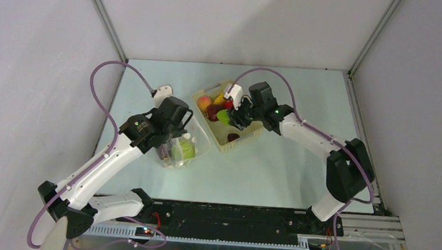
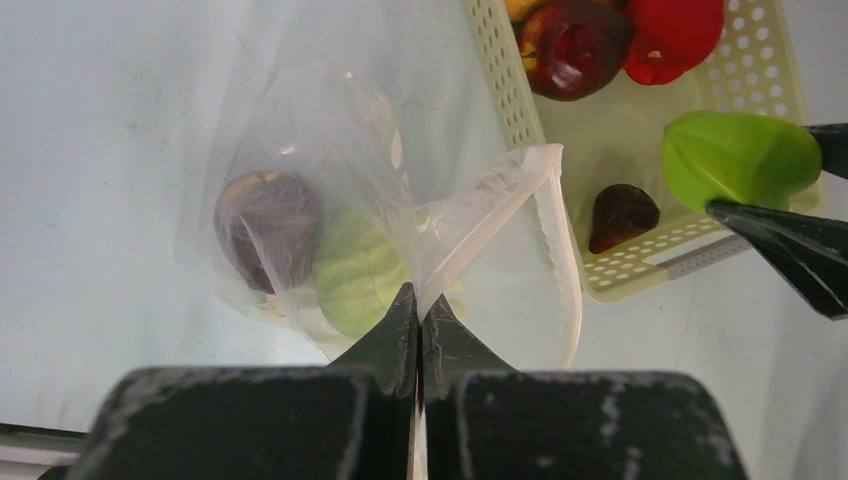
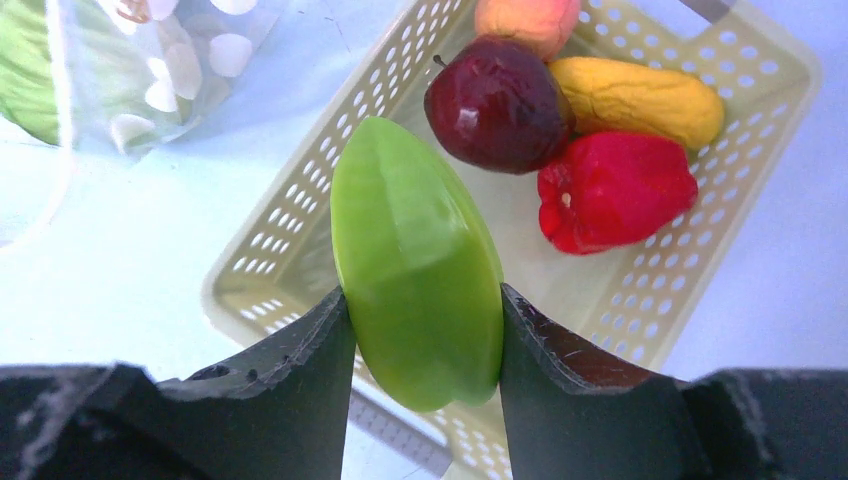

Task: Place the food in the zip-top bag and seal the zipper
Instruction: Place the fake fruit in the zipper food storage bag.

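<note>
My left gripper [image 2: 419, 305] is shut on the mouth edge of the clear dotted zip-top bag [image 2: 340, 200], holding it open; the zipper strip [image 2: 565, 250] curves to the right. Inside the bag lie a dark red apple [image 2: 268, 228] and a pale green round fruit [image 2: 355, 270]. My right gripper [image 3: 424, 320] is shut on a bright green pepper [image 3: 418, 250], held above the basket [image 3: 280, 255]. In the basket lie a dark red apple [image 3: 497, 105], a yellow banana [image 3: 635, 97], a red pepper [image 3: 612, 190] and a peach [image 3: 525, 22]. The top view shows the bag [image 1: 185, 149] left of the basket [image 1: 247, 139].
A small dark fruit [image 2: 622, 215] lies in the basket's near corner. The pale yellow basket stands mid-table right of the bag. Purple cables loop above both arms. Grey enclosure walls surround the table [image 1: 273, 174].
</note>
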Controlling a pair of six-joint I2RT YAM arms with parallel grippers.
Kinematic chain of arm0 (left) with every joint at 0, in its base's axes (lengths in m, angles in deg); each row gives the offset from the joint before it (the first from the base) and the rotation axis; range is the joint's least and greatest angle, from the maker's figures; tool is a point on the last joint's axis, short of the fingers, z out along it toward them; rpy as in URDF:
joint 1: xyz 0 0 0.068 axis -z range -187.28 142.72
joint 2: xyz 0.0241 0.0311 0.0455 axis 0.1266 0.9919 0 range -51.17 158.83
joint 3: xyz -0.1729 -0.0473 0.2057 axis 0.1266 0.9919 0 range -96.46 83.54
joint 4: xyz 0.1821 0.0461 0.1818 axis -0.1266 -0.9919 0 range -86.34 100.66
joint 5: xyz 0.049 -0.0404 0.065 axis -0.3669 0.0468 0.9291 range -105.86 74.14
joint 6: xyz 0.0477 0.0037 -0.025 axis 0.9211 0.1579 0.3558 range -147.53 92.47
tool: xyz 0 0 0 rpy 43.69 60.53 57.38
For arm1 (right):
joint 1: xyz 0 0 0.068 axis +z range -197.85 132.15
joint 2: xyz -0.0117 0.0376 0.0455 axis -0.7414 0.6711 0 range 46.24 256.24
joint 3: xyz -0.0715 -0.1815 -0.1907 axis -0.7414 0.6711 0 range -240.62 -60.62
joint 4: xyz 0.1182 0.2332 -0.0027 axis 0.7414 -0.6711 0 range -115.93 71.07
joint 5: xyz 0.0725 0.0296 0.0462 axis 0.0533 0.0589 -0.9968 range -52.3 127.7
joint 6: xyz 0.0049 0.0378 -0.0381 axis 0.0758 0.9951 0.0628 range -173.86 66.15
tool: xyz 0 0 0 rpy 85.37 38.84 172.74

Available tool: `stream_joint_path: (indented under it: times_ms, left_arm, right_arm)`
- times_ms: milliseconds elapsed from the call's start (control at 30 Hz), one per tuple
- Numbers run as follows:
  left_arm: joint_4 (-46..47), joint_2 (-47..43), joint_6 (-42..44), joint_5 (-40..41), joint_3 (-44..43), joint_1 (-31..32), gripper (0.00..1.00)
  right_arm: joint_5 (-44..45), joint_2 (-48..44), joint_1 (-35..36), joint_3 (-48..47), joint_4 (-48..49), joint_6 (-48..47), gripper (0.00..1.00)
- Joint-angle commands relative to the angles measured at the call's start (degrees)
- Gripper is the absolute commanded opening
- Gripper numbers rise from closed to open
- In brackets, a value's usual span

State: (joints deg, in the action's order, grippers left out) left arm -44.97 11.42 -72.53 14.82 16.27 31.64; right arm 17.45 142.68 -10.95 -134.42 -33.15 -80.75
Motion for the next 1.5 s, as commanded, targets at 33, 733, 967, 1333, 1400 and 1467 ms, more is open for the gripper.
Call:
stream_joint_path:
  times_ms: [33,733,967,1333,1400,1467]
  left_arm:
    - [3.28,-1.09,0.07,-4.34,-2.43,-0.34,0.00]
    - [6.83,-3.72,-0.93,-10.92,0.63,0.88,0.00]
    - [7.52,-3.71,-1.09,-12.15,1.93,0.89,0.00]
    - [10.34,-3.95,-0.42,-15.71,2.90,0.90,0.00]
    - [10.66,-4.01,-0.29,-16.26,3.00,0.85,0.00]
    - [10.74,-3.97,-0.27,-16.49,2.94,0.88,0.00]
  right_arm:
    - [3.49,-11.25,0.22,6.85,8.06,14.85,0.31]
    - [19.89,-22.70,19.76,14.52,11.51,51.62,0.31]
    - [20.25,-18.71,22.66,14.48,12.87,55.48,0.41]
    - [24.88,-14.43,23.03,13.76,13.55,56.87,0.58]
    - [24.65,-13.16,23.07,12.56,13.52,56.94,0.59]
    - [24.11,-11.94,23.11,11.40,13.54,57.06,0.60]
